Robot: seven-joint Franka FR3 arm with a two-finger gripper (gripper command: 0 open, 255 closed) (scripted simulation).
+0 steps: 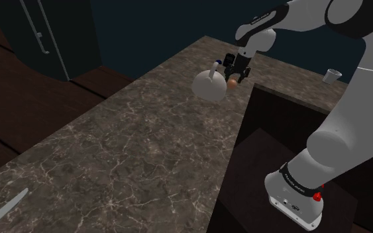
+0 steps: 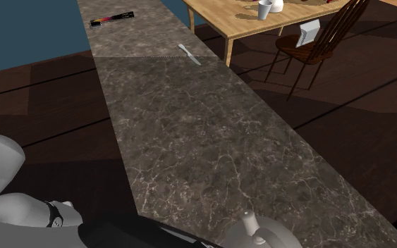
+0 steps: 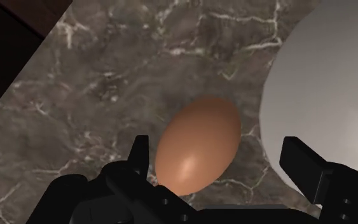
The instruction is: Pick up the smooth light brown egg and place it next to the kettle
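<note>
- The hand [image 1: 236,73] hangs low over the tabletop [image 1: 145,152] and points down. Its fingers [image 3: 140,156] are well apart and it grips nothing.
- The egg [image 3: 199,149] lies between the fingers, close to one and clearly apart from the other. It seems to rest on the tabletop by its own weight.
- The kettle [image 3: 327,95] stands just beside the egg, outside the farther finger. I judge that the egg is already at its place and the step in hand is the release, so the wide opening makes sense.
- In the shoulder view the egg sits between the kettle and the tabletop's edge. This edge runs near, on that view's right, with a dark drop beyond it.
- An egg rolls easily, so a touch from a finger could send it toward that edge. The safe way out for the hand is, I think, straight up.
- Toward the shoulder view's lower left the tabletop is open for a long way, with one knife [image 1: 6,206] well apart.
</note>
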